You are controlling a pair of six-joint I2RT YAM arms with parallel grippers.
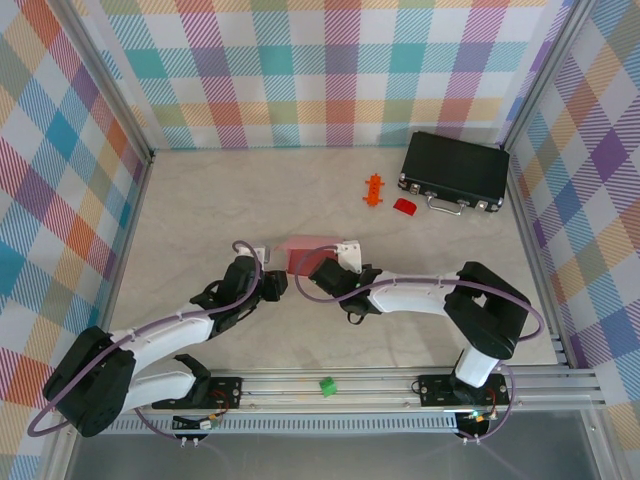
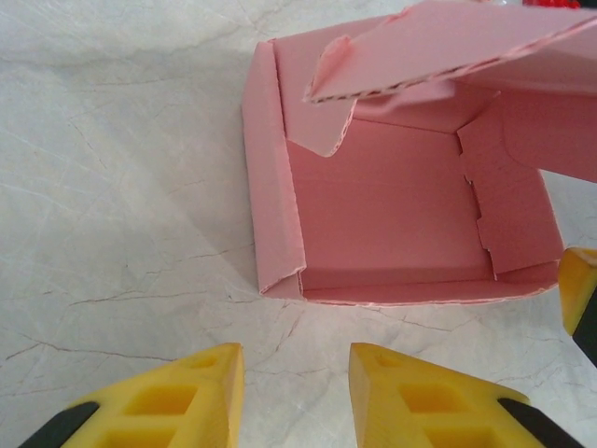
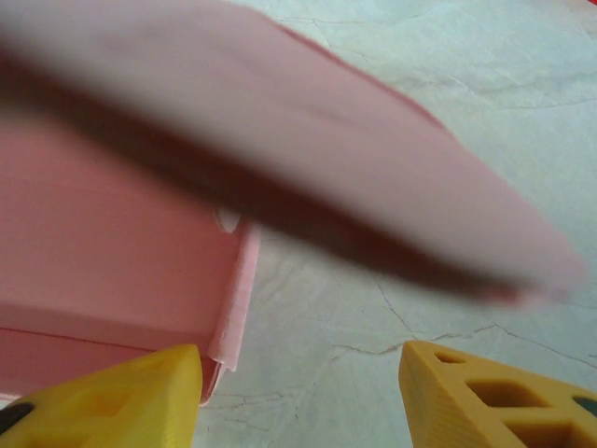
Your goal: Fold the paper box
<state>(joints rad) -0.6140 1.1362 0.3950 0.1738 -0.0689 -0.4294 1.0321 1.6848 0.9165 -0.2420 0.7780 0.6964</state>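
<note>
Box: the salmon-pink thin card paper box (image 1: 305, 245) sits on the pale marbled table (image 1: 200, 200), near the middle and toward the arms, right between your two grippers.
Done: it is no flat sheet now. In the left wrist view you can see a floor and side walls that stand up, so the tray part looks made.
Left to do: the top is not shut. The big lid flap (image 2: 448, 47) sticks up and leans over the open tray. I think you must fold it down and tuck it in.
Look of the box: one colour all over, with thin ribs in the card and little jagged cut edges. A side flap with a stepped edge (image 2: 513, 187) lies against the inside on one side. The near wall looks a bit loose at its corner.
Feel: I think it is light and bendy, so it may slide or squash if you push hard.
Left gripper (image 2: 297, 373): its yellow fingers stand apart, with bare table between them, just short of the box. It holds nothing.
Right gripper (image 3: 300, 351): spread wide, holding nothing. One finger is close beside a box corner, and the lid hangs blurry above it.
Far off: a black hard case with metal latches (image 1: 455, 170), a small red block (image 1: 404, 205) and a small orange plastic piece (image 1: 374, 188) lie well apart from the box.
</note>
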